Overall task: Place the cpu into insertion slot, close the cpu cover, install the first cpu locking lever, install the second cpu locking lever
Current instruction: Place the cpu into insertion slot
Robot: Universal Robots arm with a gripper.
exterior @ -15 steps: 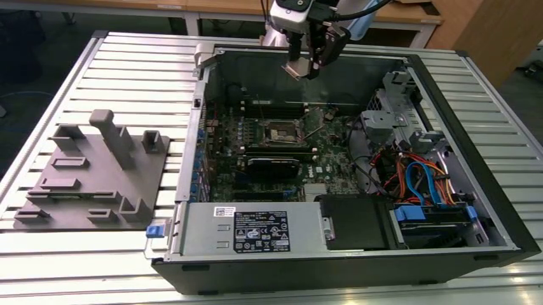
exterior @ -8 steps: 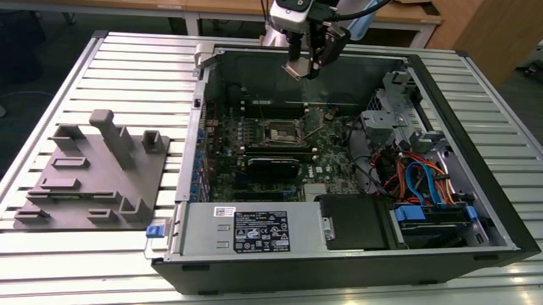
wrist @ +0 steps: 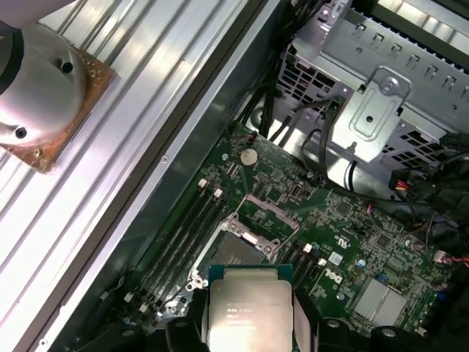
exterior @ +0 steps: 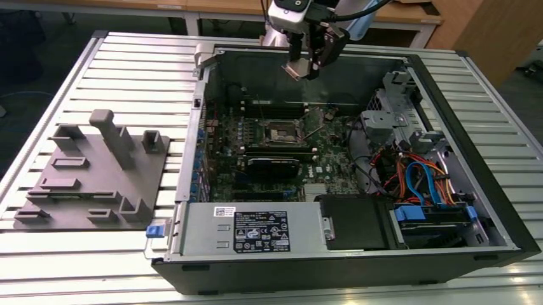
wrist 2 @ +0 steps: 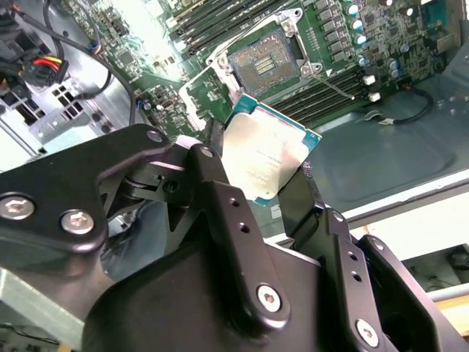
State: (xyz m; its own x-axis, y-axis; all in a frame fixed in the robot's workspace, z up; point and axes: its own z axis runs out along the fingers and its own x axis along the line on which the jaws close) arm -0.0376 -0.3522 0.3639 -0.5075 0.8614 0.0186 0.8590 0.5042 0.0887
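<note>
OK, my hand (exterior: pixel 309 62) is clamped on the cpu (wrist 2: pixel 270 150) by its edges, presumably to spare the contacts, holding it high over the open case (exterior: pixel 485 184), well above the uncovered insertion slot (wrist 2: pixel 265 64) on the board (exterior: pixel 335 171), touching nothing.

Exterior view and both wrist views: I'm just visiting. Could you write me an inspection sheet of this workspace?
Surface: ribbed metal table carrying an open computer case.
Job's things: cpu held above the motherboard; insertion slot empty; cpu cover looks raised.
Clutter: grey fixture tray at the exterior view's left.
Grippers: gripper shut on the cpu, above the case.
Cables: blue and orange cables inside the case.
Surroundings: wooden desks behind the table.
</note>
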